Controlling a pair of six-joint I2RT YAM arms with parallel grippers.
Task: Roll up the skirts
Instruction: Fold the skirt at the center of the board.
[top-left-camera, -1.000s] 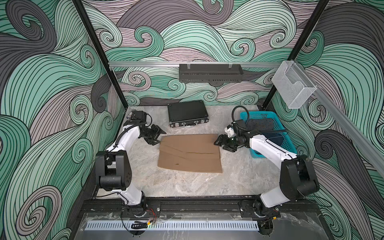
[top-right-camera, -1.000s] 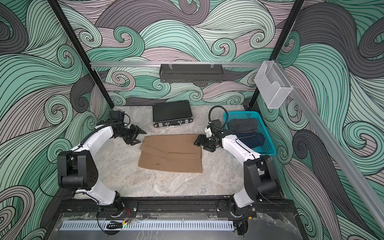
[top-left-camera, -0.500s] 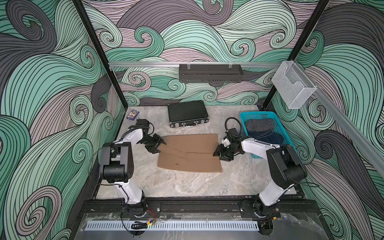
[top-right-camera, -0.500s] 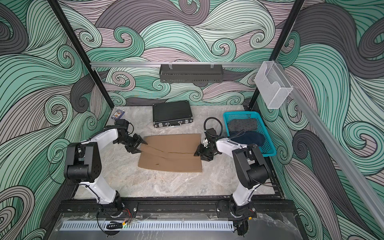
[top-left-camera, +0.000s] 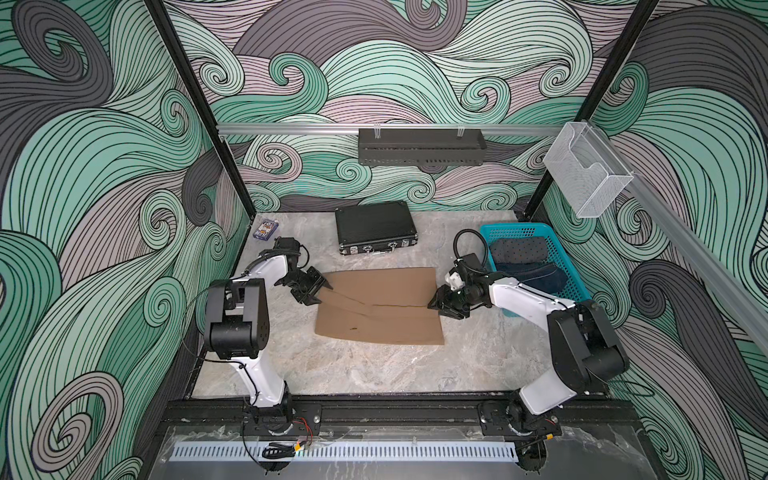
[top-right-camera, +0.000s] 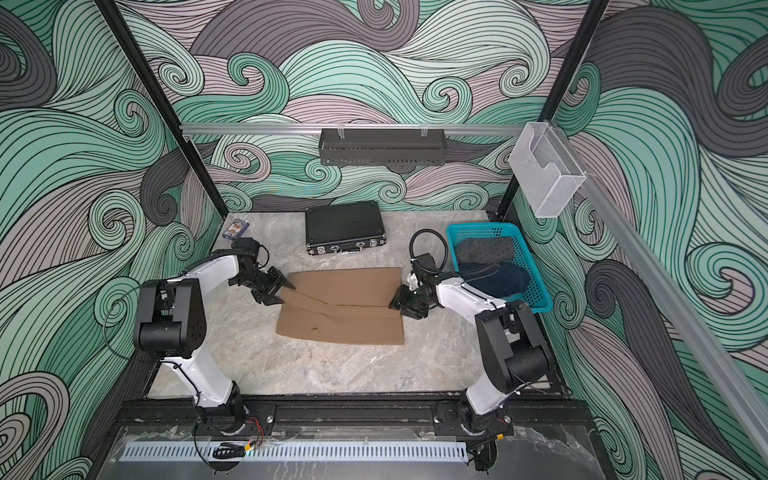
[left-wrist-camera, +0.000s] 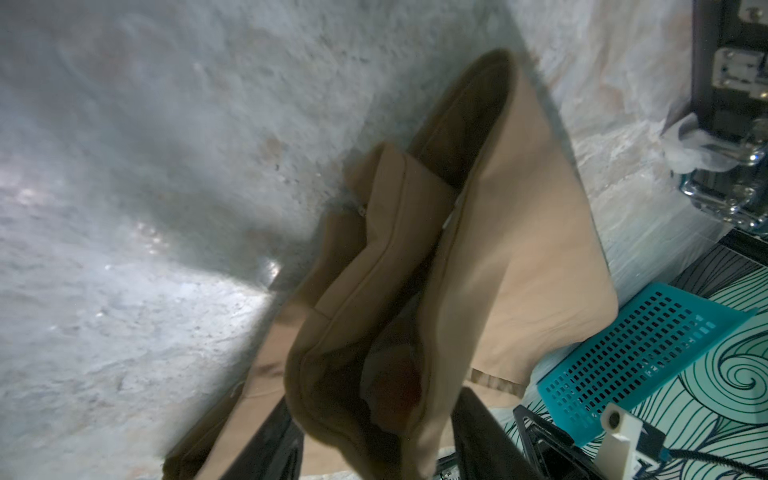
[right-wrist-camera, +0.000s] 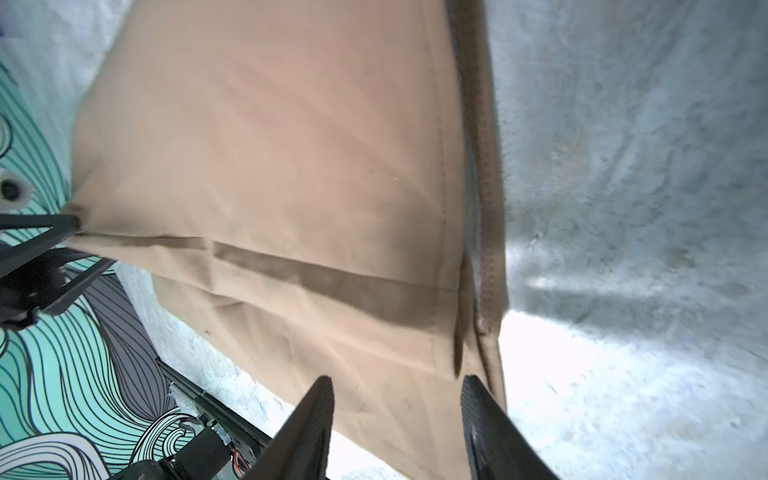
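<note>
The tan skirt (top-left-camera: 378, 307) (top-right-camera: 345, 311) lies on the table, its far part folded over along a crease. My left gripper (top-left-camera: 320, 295) (top-right-camera: 282, 296) is at its left edge. In the left wrist view a puffed fold of the tan skirt (left-wrist-camera: 519, 249) fills the gap of that gripper (left-wrist-camera: 374, 449) and touches both fingers. My right gripper (top-left-camera: 436, 309) (top-right-camera: 399, 311) (right-wrist-camera: 397, 382) stands open at the right edge over flat cloth (right-wrist-camera: 270, 145). The dotted grey skirt (top-left-camera: 519, 251) and the denim skirt (top-left-camera: 536, 278) lie in the basket.
The teal basket (top-left-camera: 515, 227) (left-wrist-camera: 640, 353) stands right behind my right arm. A black case (top-left-camera: 374, 226) sits at the back, just beyond the skirt. A small card pack (top-left-camera: 265, 228) lies in the back left corner. A black shelf (top-left-camera: 419, 145) hangs on the rear wall.
Both grippers have moved nearer and in onto the tan skirt's side edges, and their jaws have narrowed. The left one now has a fold of cloth between its fingers.
</note>
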